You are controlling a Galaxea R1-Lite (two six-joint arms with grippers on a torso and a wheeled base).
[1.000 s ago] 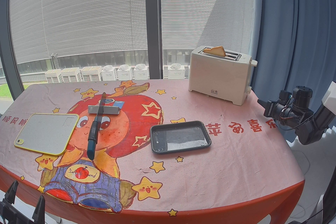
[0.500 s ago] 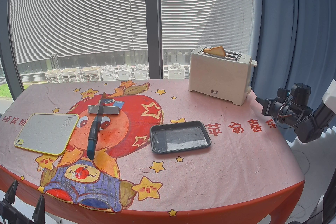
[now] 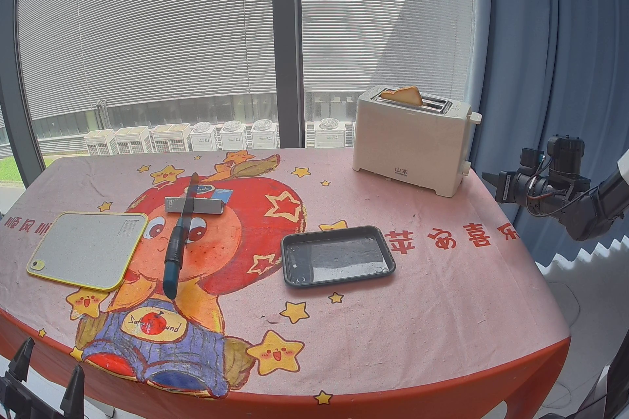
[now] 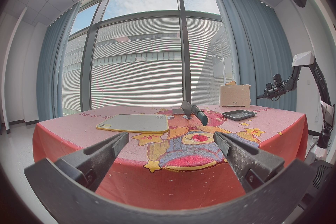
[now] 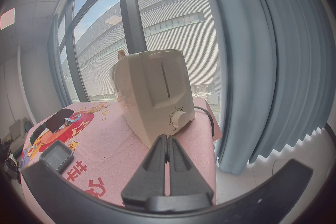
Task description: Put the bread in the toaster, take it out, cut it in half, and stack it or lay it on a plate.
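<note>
Bread in the toaster, both grippers held clear of it.
A table [image 3: 458, 309] under a cartoon cloth is seen, with the toaster [image 3: 411, 142] stood on it. The cutting board [image 3: 87, 249] is laid well to the toaster's left, the dark tray [image 3: 337, 255] in front of it (robot side), and the knife [image 3: 177, 240] between those two. The right gripper [image 5: 167, 138], fingers pressed together, is held near the toaster's dial end. The left gripper [image 4: 170, 136] is spread wide, well apart from it. The bread [image 3: 402, 95] is seen poking from the toaster's slot.
</note>
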